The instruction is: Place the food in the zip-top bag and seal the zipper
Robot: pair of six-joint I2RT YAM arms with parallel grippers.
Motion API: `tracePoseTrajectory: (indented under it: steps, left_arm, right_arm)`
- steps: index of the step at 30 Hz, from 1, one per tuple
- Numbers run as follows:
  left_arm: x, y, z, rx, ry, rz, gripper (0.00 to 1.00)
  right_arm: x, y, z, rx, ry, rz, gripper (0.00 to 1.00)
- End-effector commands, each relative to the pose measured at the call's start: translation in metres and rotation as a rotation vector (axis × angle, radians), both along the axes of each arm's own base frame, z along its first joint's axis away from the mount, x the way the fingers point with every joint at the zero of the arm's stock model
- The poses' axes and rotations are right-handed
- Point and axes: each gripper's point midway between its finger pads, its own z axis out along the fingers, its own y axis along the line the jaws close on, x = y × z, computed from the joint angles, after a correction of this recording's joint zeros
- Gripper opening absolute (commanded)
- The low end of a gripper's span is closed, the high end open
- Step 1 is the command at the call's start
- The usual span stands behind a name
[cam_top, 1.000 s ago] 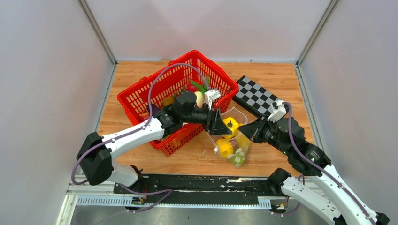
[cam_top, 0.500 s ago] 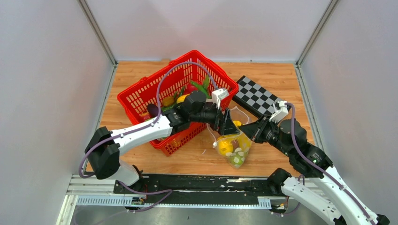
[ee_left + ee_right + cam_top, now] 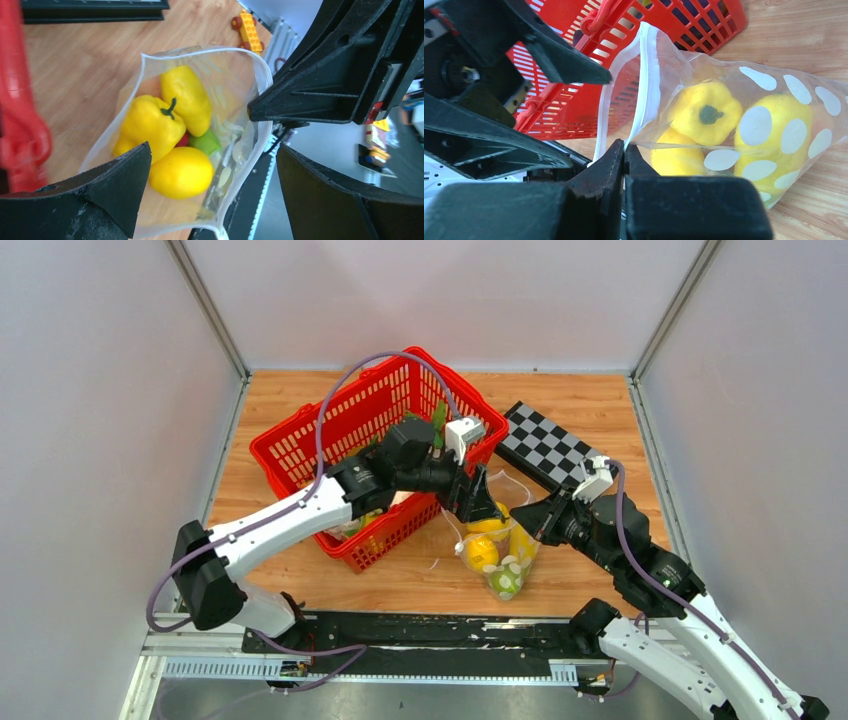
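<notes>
The zip-top bag lies on the table with its mouth held up and open. Inside it are a yellow pepper, two other yellow fruits, a green piece and a bit of red. My left gripper is open and empty just above the bag's mouth; in the left wrist view its gripper straddles the opening. My right gripper is shut on the bag's mouth edge at the zipper, pinching it at the fingertips of the gripper. The dotted bag fills the right wrist view.
A red basket stands left of the bag, with green food showing in it behind my left arm. A checkerboard lies at the back right. An orange toy block lies on the table near the bag.
My left gripper has stayed over the bag's mouth and shifted slightly. The yellow piece seen at its tips a second ago now lies in the bag. My right gripper has kept its hold.
</notes>
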Motion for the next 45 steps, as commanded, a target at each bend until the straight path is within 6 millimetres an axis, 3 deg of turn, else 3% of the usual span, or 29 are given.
tracePoseTrajectory:
  steps: [1, 6, 11, 15, 20, 26, 33, 40, 45]
  left_arm:
    - [0.009, 0.028, 0.035, 0.05, -0.16, 0.075, 1.0]
    - [0.043, 0.084, 0.024, 0.275, -0.236, 0.341, 1.0]
    - [0.069, 0.154, 0.006, 0.504, -0.146, 0.624, 1.0]
    - [0.075, 0.201, -0.015, 0.653, -0.055, 0.766, 1.0]
    - [0.068, 0.232, -0.033, 0.811, 0.005, 0.824, 1.0]
    - [0.052, 0.251, -0.058, 0.976, 0.109, 0.816, 1.0]
    - [0.045, 0.273, -0.08, 1.016, 0.187, 0.877, 1.0]
    - [0.035, 0.281, -0.101, 1.073, 0.243, 0.856, 1.0]
    - [0.028, 0.276, -0.114, 1.092, 0.282, 0.784, 0.94]
  right_arm:
    - [0.005, 0.002, 0.023, 0.054, -0.064, -0.014, 0.02]
    - [0.004, -0.003, 0.022, 0.045, -0.058, -0.029, 0.02]
    - [0.004, -0.004, 0.02, 0.034, -0.054, -0.032, 0.03]
    - [0.005, -0.002, 0.02, 0.022, -0.052, -0.025, 0.03]
    - [0.006, -0.002, 0.02, 0.017, -0.053, -0.023, 0.03]
    - [0.005, -0.003, 0.017, 0.011, -0.047, -0.024, 0.03]
    - [0.004, -0.005, 0.017, 0.005, -0.05, -0.029, 0.03]
    - [0.004, -0.005, 0.016, 0.002, -0.048, -0.028, 0.03]
    - [0.005, -0.005, 0.014, 0.004, -0.043, -0.03, 0.03]
